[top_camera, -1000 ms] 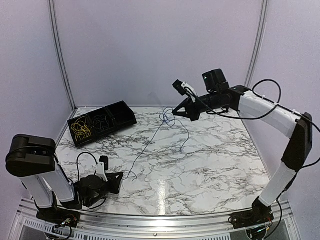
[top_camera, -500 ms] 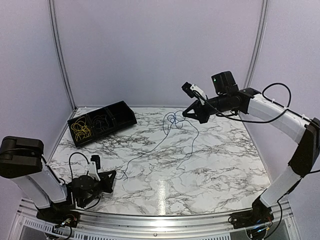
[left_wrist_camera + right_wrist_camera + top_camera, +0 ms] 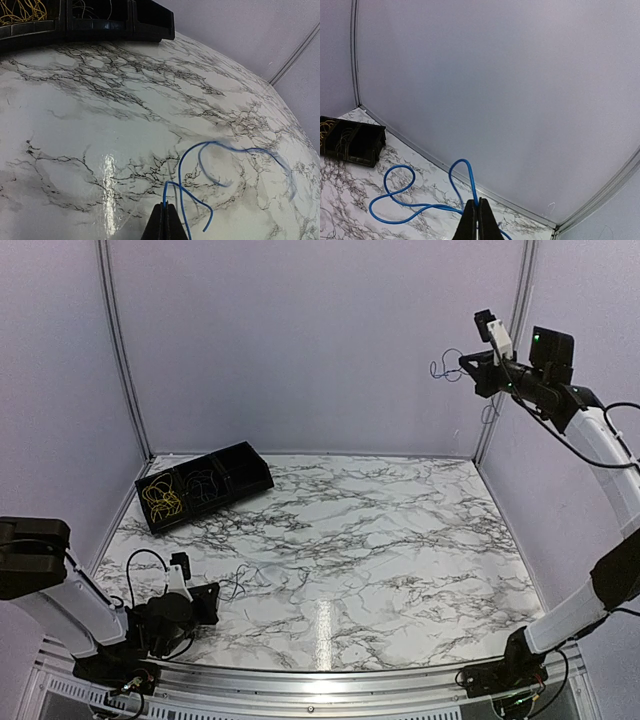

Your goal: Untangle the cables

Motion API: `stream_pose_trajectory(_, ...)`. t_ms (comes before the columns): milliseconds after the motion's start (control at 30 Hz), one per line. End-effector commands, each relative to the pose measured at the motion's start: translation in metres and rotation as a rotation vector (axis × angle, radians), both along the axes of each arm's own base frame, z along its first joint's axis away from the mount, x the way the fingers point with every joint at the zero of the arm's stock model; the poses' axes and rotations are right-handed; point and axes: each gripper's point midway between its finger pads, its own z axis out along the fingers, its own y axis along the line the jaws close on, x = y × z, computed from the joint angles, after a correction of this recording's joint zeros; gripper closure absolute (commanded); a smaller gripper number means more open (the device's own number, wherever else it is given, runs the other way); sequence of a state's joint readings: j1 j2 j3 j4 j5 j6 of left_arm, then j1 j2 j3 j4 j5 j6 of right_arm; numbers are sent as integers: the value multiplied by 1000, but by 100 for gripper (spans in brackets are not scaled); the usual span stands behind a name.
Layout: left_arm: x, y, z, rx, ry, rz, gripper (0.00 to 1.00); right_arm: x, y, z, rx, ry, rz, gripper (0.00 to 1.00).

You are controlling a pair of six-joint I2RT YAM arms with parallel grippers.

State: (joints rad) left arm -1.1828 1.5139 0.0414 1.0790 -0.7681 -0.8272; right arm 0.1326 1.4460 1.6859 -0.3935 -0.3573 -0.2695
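Note:
My right gripper (image 3: pixel 464 363) is raised high at the back right, shut on a blue cable (image 3: pixel 444 368) whose small loops dangle from the jaws. In the right wrist view the shut fingers (image 3: pixel 477 204) pinch that blue cable (image 3: pixel 395 201), which curls in loops to the left. My left gripper (image 3: pixel 214 591) lies low at the near left of the marble table (image 3: pixel 400 540), shut on a blue cable end (image 3: pixel 243 580). In the left wrist view, the blue cable (image 3: pixel 200 148) arcs away from the closed tips (image 3: pixel 165 209). No strand shows between the two grippers.
A black compartment tray (image 3: pixel 248 468) stands at the back left, holding yellow cables (image 3: pixel 163 498) in one section and dark cables (image 3: pixel 206 483) in the one beside it. The tray (image 3: pixel 150 25) also tops the left wrist view. Lilac walls and metal posts enclose the table.
The right arm swung up and to the right, lifting the blue loops off the table. The left gripper drew back toward the near left. The long blue strand across the table is gone.

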Motion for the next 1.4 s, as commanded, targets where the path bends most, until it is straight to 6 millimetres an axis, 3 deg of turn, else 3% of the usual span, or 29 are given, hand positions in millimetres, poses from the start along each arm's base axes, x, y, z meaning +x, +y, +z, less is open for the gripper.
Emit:
stream_pose_trajectory(0,1,4,-3,32,4,17,100,-9,16,-13,15,15,78,100)
stream_pose_trajectory(133,2,-3,2,46,-12,-8,100,-17,39,-70,-2,152,185,100)
stream_pose_trajectory(200,3,-8,6,49,-24,-22,100,-33,57,-106,-29,219,289,100)
stream_pose_trajectory(367,4,-23,24,55,-72,-88,100,-114,123,-200,-238,394,610,100)
stream_pose_trajectory(500,5,-33,47,53,-134,-128,100,-171,155,-244,-348,443,781,99)
stream_pose_trajectory(567,5,-38,62,44,-174,-152,100,-195,168,-260,-416,461,862,82)
stream_pose_trajectory(633,4,-46,79,31,-217,-191,100,-208,178,-269,-460,493,909,67)
stream_pose_trajectory(700,1,-56,95,23,-260,-246,100,-214,192,-261,-424,510,964,58)
stream_pose_trajectory(800,-4,-67,116,2,-313,-302,100,-204,218,-238,-325,482,976,52)
stream_pose_trajectory(900,-3,-71,132,-31,-339,-301,100,-194,248,-232,-240,497,965,52)
stream_pose_trajectory(1000,-1,-75,144,-57,-354,-295,100,-197,273,-243,-186,612,1006,46)
stream_pose_trajectory(1133,1,-80,156,-80,-370,-288,100,-220,298,-275,-149,772,1077,38)
stream_pose_trajectory(1267,2,-83,162,-90,-379,-288,100,-223,311,-294,-138,838,1071,36)
stream_pose_trajectory(1367,2,-84,163,-93,-379,-288,100,-223,317,-294,-115,847,1093,36)
